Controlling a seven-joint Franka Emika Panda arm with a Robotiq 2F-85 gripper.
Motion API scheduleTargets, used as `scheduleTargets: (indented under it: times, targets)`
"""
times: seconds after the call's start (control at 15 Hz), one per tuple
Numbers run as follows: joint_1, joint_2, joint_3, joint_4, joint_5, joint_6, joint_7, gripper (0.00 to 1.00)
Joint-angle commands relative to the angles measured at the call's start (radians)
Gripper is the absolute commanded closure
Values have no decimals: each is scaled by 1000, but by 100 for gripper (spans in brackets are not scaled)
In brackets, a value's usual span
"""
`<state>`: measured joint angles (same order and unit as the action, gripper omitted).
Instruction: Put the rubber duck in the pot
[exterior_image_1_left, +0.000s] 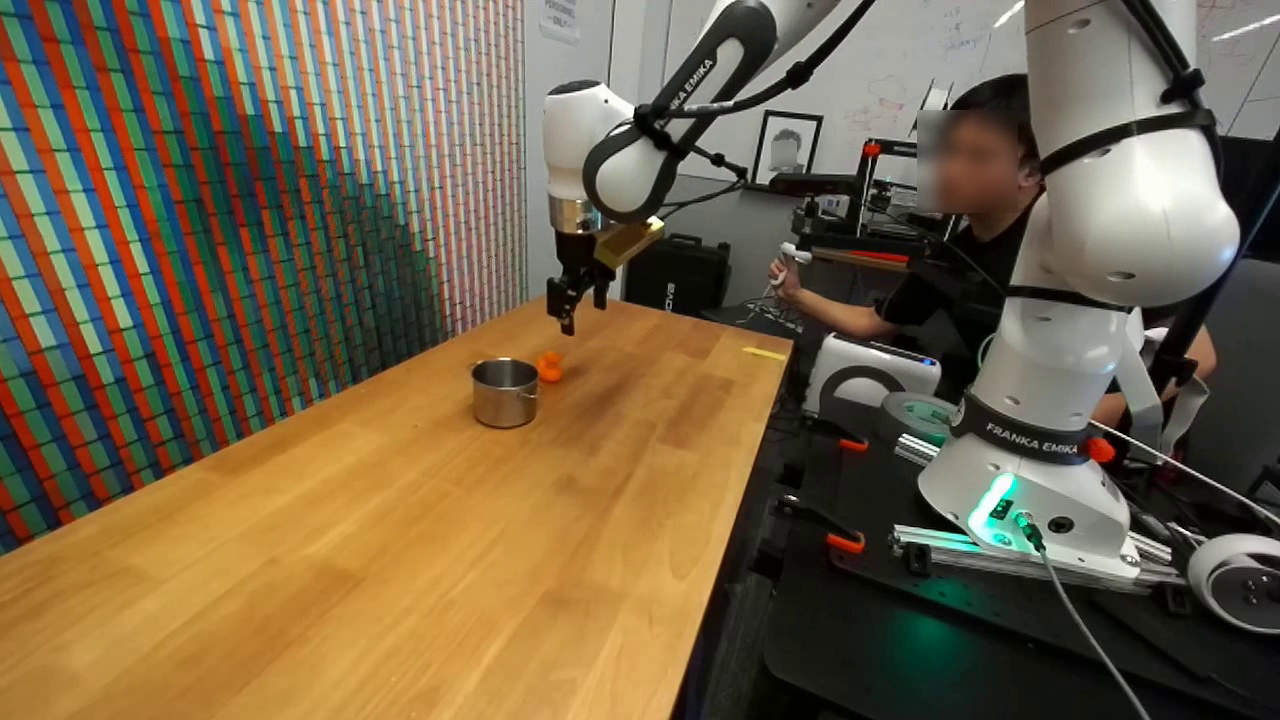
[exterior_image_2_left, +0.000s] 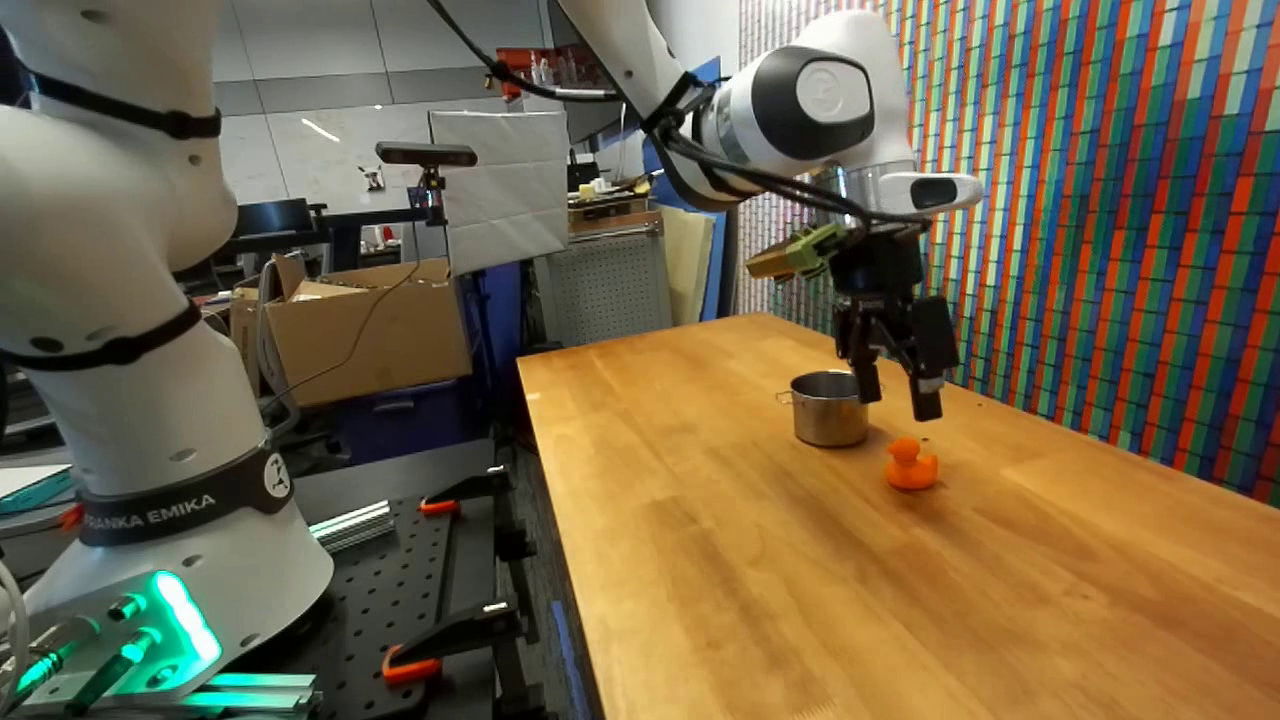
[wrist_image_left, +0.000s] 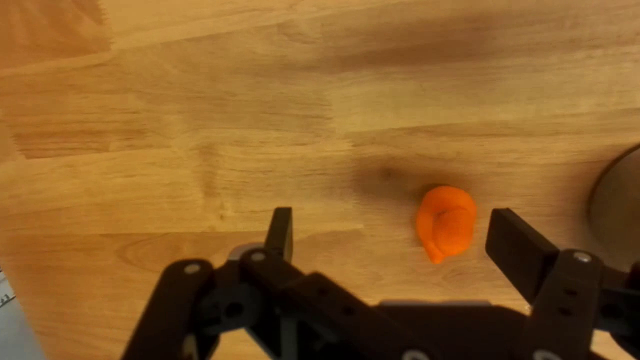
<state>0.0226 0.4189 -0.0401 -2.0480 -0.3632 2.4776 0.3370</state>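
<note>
Nearest, in an exterior view, stands the white robot base (exterior_image_2_left: 250, 580), its light strip (exterior_image_2_left: 188, 615) glowing green. Next comes the wooden worktop (exterior_image_2_left: 700, 560), on which the orange rubber duck (exterior_image_2_left: 912, 467) sits upright. Above the worktop hangs the tool (exterior_image_2_left: 897, 392), its fingers (exterior_image_2_left: 928, 402) pointing down and parted wide, with nothing held between them; the wrist view shows the duck lower down, between the fingertips, nearer to one finger (wrist_image_left: 520, 250). Whether the tool is squarely over the duck is hard to judge. A little farther off, the metal pot (exterior_image_2_left: 828, 417) stands upright, near the duck but not touching it, with part of its rim hidden behind a finger. Past the worktop's edge is a cardboard box (exterior_image_2_left: 420, 340), and behind that rises a pale wall (exterior_image_2_left: 310, 45).
</note>
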Motion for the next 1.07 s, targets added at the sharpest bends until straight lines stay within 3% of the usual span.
scheduleTargets:
  times: [0.0,0.33,0.8,0.87,0.93,1.0]
  targets:
    - [55,122,-33,116,45,55,65,0]
    - [100,229,-49,190,117,80,89,0]
    - [97,284,-104,214,163,77,81,0]
    - [96,292,-111,219,166,74,81,25]
    - [93,297,-114,221,170,70,79,26]
    - [91,301,-117,224,177,72,81,34]
